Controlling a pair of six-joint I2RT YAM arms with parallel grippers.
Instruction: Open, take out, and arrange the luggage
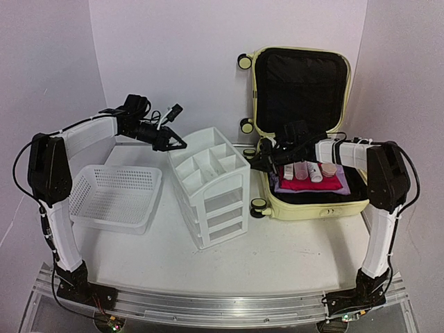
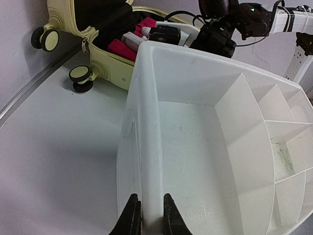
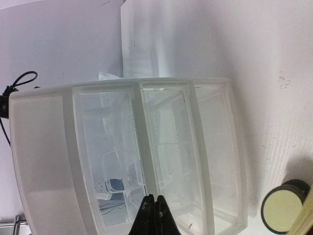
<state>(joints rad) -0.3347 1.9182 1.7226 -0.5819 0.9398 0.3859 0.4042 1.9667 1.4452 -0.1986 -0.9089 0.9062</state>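
Observation:
The pale yellow luggage (image 1: 313,205) lies open at the back right, its black-lined lid (image 1: 302,87) standing upright. Inside lie small bottles (image 1: 306,170) on a pink cloth (image 1: 316,185). My left gripper (image 1: 173,143) is shut on the back-left rim of the white drawer unit (image 1: 211,187); in the left wrist view its fingertips (image 2: 150,198) pinch that thin wall (image 2: 146,122). My right gripper (image 1: 258,162) hovers between the luggage and the drawer unit, shut with nothing in it (image 3: 154,198), facing the unit's translucent drawers (image 3: 122,156).
A white mesh basket (image 1: 114,198) sits at the left of the table. A luggage wheel (image 3: 281,210) is close to my right gripper, and other wheels (image 2: 80,76) stand near the drawer unit. Bare table lies in front of the drawer unit.

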